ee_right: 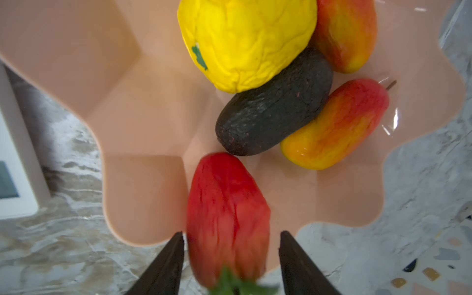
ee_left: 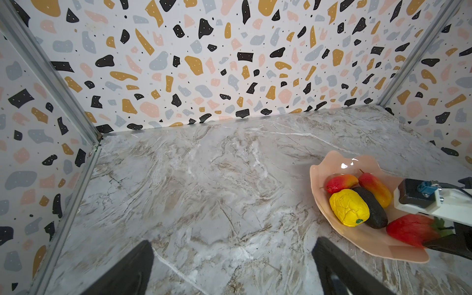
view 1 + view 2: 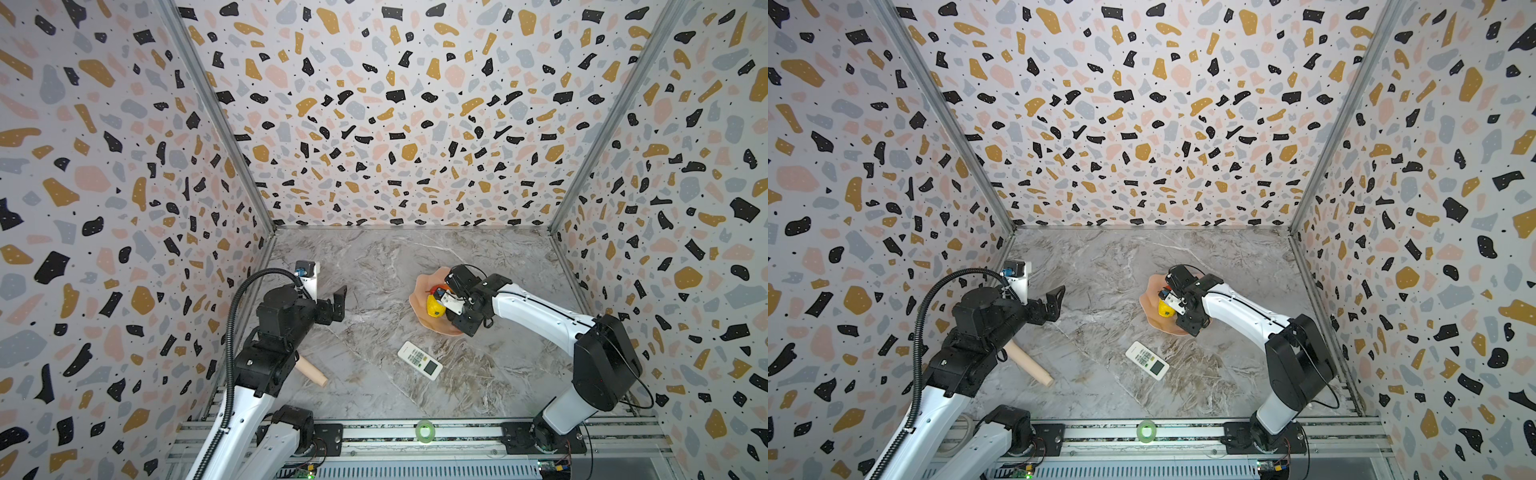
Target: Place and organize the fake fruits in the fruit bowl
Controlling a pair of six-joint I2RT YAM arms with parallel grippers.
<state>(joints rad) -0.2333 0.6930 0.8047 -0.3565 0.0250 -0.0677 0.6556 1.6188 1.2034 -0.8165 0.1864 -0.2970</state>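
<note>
In both top views the right claw (image 3: 446, 297) hangs over the bowl (image 3: 419, 291), the drop spot. Left wrist: the left claw (image 2: 233, 242) gapes empty above bare table (image 2: 191, 178), clear of traffic, while four fruits (image 2: 348, 207) huddle in the bowl's dip. Right wrist: the jaws stand parted either side of the strawberry (image 1: 227, 204), not pinching it, and its nose meets the black one (image 1: 274, 104), so it's a drop-in, by my read.

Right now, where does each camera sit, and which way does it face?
Top views: high above the robot, looking down on the table; left arm and right arm show.
Left wrist: raised, facing the back wall; left gripper shows.
Right wrist: above the bowl, looking down; right gripper shows.
Shared: both wrist views see the bowl.
</note>
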